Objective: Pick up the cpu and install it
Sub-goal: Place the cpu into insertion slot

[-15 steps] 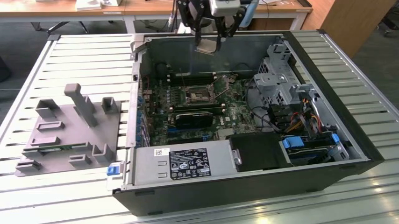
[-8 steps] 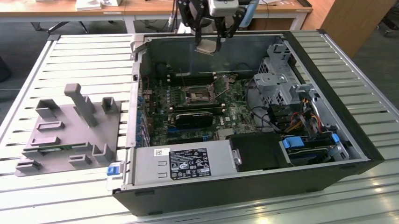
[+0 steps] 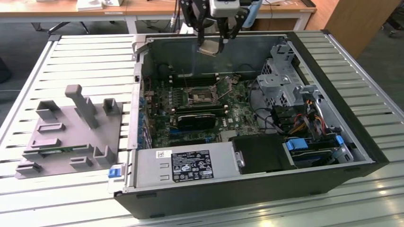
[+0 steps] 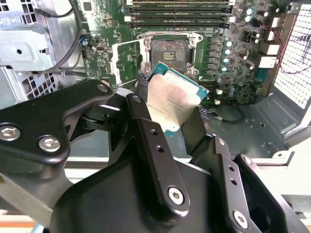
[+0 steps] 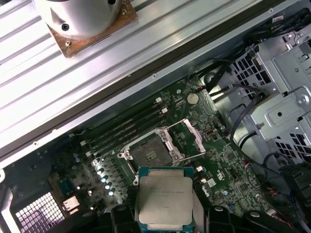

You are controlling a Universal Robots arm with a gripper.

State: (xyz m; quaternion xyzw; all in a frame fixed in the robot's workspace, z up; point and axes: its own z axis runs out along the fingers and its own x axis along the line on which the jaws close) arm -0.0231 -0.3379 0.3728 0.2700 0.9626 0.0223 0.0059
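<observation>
The cpu (image 4: 175, 97), a flat square chip with a silver top and a greenish rim, hangs tilted between my black fingers (image 4: 146, 131). My gripper (image 3: 213, 43) is shut on it high over the far side of the open computer case (image 3: 353, 142). In the exterior view the cpu (image 3: 208, 50) shows as a pale square just under the fingers. In the first wrist view the cpu (image 5: 165, 196) sits in front of the motherboard's black socket (image 5: 148, 151), whose metal frame (image 5: 189, 137) stands open. That socket (image 3: 202, 96) lies well below the gripper.
A grey plastic fixture (image 3: 69, 132) with upright blocks rests on the slatted table at the exterior view's left. Inside the case are memory slots (image 4: 177, 14), a drive cage (image 3: 284, 75), loose cables (image 3: 296, 118) and a power supply (image 3: 189, 165).
</observation>
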